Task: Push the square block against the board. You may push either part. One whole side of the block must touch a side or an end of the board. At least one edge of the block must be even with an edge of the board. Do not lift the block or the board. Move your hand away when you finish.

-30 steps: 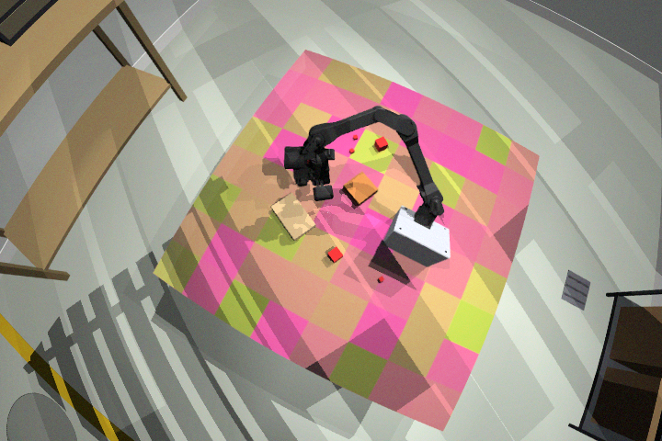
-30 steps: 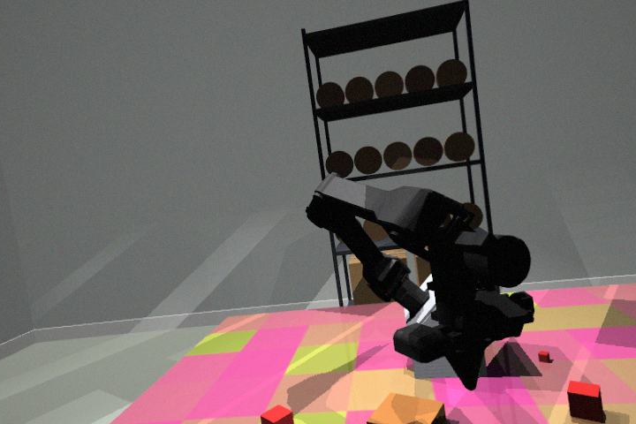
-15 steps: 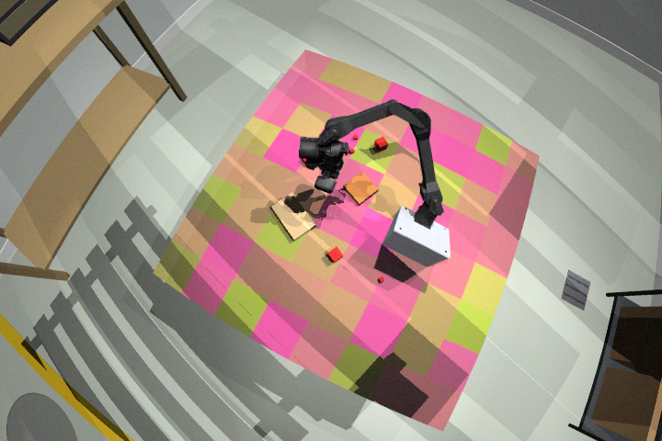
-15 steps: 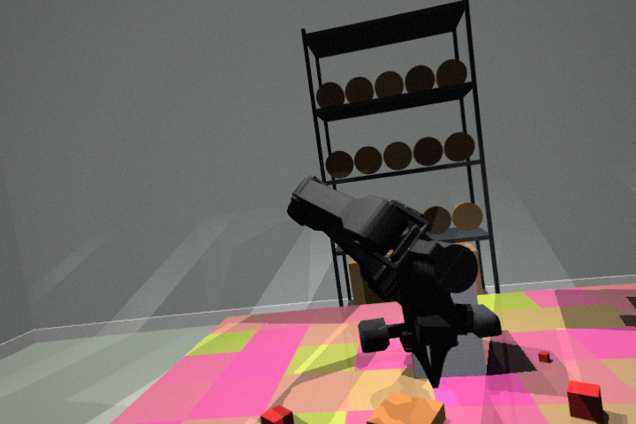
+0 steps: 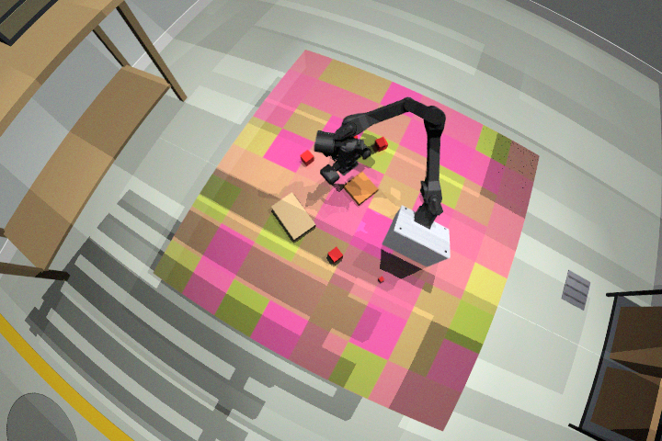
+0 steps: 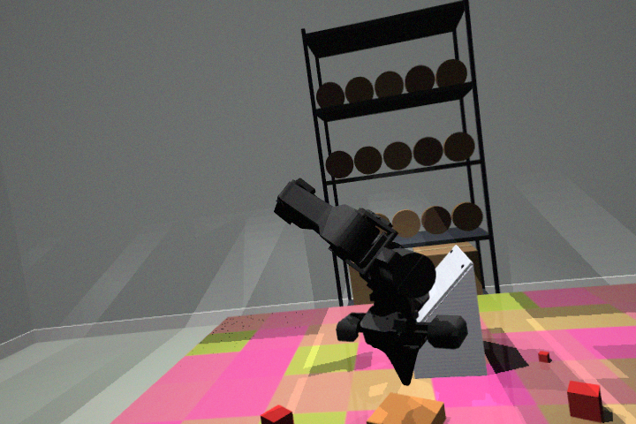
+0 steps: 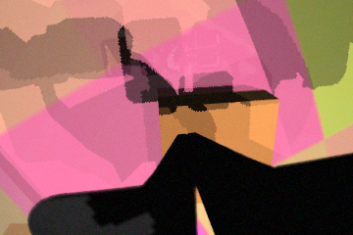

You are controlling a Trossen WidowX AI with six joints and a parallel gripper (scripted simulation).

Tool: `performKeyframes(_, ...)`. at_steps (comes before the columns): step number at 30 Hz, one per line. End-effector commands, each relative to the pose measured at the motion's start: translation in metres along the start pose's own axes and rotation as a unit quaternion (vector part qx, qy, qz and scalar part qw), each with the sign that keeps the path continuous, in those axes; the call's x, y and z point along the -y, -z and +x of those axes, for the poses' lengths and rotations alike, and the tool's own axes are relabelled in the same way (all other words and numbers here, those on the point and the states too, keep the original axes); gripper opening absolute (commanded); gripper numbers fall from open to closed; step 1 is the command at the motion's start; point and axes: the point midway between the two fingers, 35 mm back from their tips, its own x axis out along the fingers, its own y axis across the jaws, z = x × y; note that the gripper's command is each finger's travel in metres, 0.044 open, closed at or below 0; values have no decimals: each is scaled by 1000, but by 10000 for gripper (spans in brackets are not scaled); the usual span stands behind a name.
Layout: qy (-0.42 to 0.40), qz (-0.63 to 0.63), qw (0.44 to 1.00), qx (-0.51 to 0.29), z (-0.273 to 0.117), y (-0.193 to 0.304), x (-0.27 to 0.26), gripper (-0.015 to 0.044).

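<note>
The square block [image 5: 360, 188] [image 6: 409, 411] [image 7: 233, 124] is orange and lies flat on the mat. The board [image 5: 293, 218] is a pale tan rectangle, lying flat to the block's lower left in the top view, with a clear gap of mat between them. The board does not show in the exterior view or the wrist view. My gripper [image 5: 348, 167] [image 6: 405, 382] [image 7: 186, 142] is shut and empty, fingers pointing down. Its tips are close to the block, at its upper left in the top view, and overlap its face in the wrist view. I cannot tell whether they touch it.
Red cubes lie around: one left of the gripper [image 5: 306, 156], one above right of the block [image 5: 381, 143] and one right of the board [image 5: 334, 254] [image 6: 585, 401]. A tiny red cube [image 5: 380, 279] [image 6: 544, 356] is near the white arm base [image 5: 420, 233]. The patchwork mat [image 5: 279, 322] lies under everything.
</note>
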Motion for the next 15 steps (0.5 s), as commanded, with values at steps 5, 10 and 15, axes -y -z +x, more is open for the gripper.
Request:
performKeyframes(5,3,133,991,2,7,12,24,0)
performKeyframes(10,4,218,976,2,11,21,38,0)
performKeyframes(15,4,301,954,3,16,30,51,0)
